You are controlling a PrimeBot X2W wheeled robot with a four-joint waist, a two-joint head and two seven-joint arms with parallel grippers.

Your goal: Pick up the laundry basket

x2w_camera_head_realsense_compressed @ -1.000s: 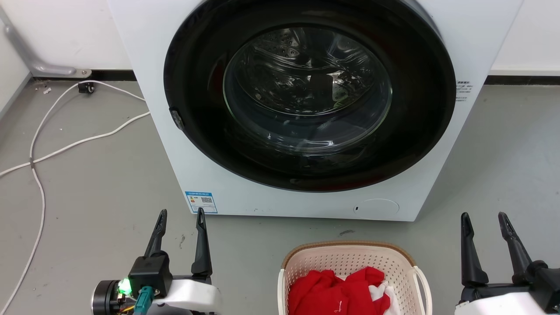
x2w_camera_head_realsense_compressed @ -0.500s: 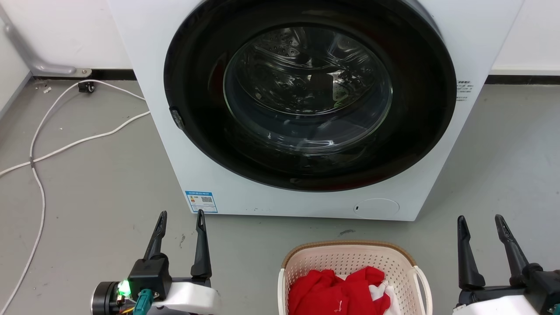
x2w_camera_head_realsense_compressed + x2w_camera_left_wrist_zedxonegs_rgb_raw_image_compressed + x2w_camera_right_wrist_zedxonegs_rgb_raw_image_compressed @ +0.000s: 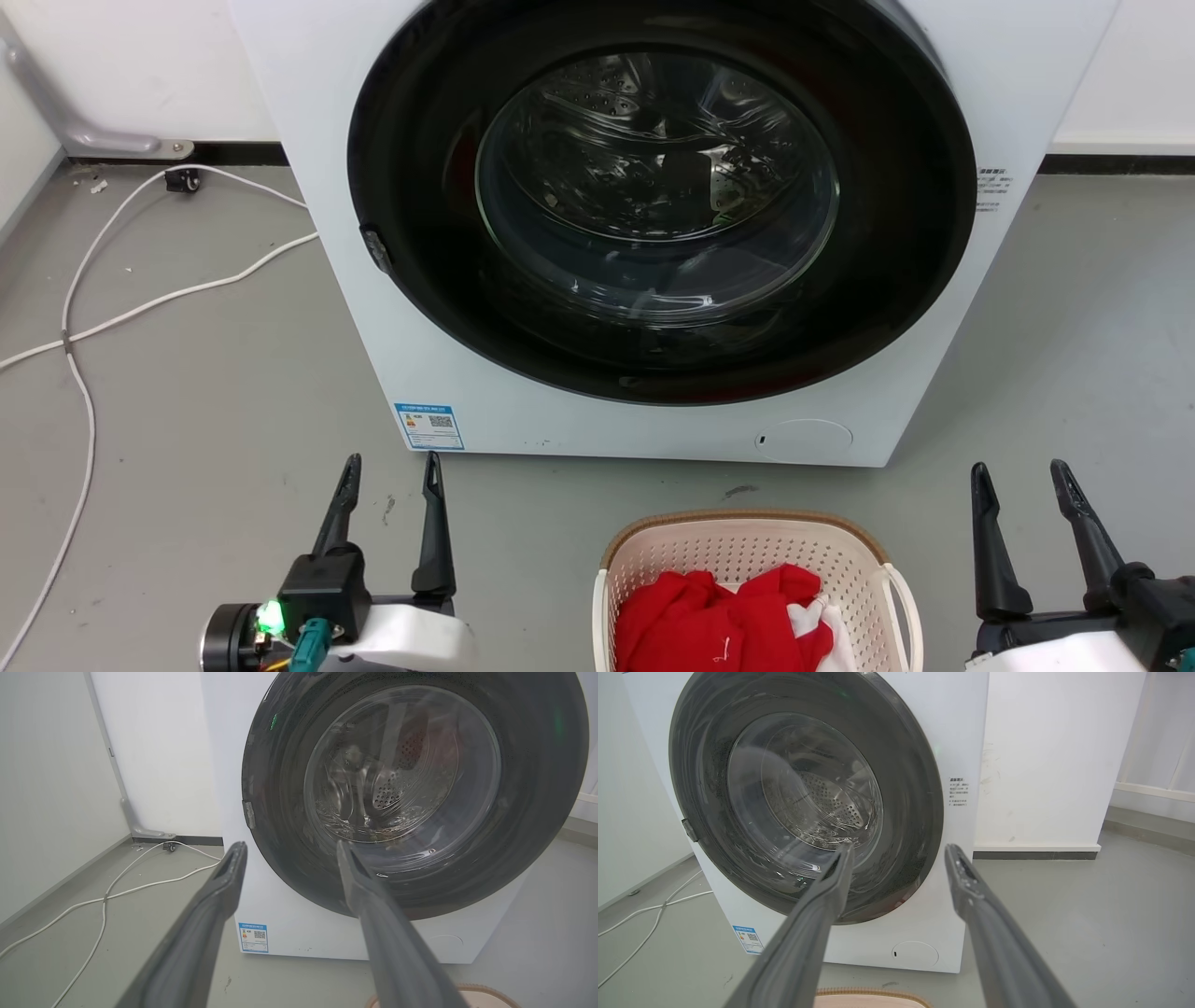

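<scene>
The basket [image 3: 738, 551] sits on the floor [image 3: 187, 401] just before the washer [image 3: 373, 308], at the head view's bottom edge, with red cloth [image 3: 709, 621] inside. The left gripper [image 3: 392, 462] and right gripper [image 3: 1019, 467] flank it without touching, jaws fully parted and empty.

grey floor [image 3: 215, 392], washing machine [image 3: 560, 425], laundry basket [image 3: 747, 558], white cable [image 3: 168, 301]

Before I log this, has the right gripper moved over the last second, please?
Yes, slightly: the right gripper has edged left in the head view, narrowing its gap to the laundry basket.
</scene>
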